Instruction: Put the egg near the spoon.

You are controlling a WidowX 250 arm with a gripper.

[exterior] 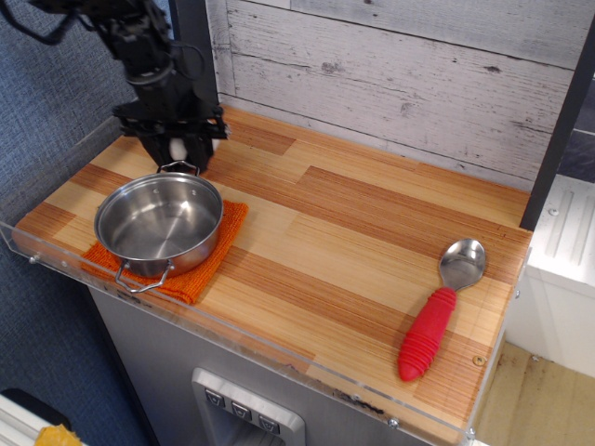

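Observation:
The white egg (pixel 179 149) sits at the back left of the wooden counter, just behind the steel pan. My black gripper (pixel 177 150) stands straight down over it with its fingers closed in on both sides of the egg, so only a small white patch shows between them. The spoon (pixel 442 308), with a silver bowl and a thick red ribbed handle, lies at the front right of the counter, far from the egg.
A steel pan (pixel 159 221) with two handles rests on an orange cloth (pixel 200 269) at the front left. A clear plastic rim (pixel 232 330) runs along the counter's front edge. A white plank wall (pixel 390 65) stands behind.

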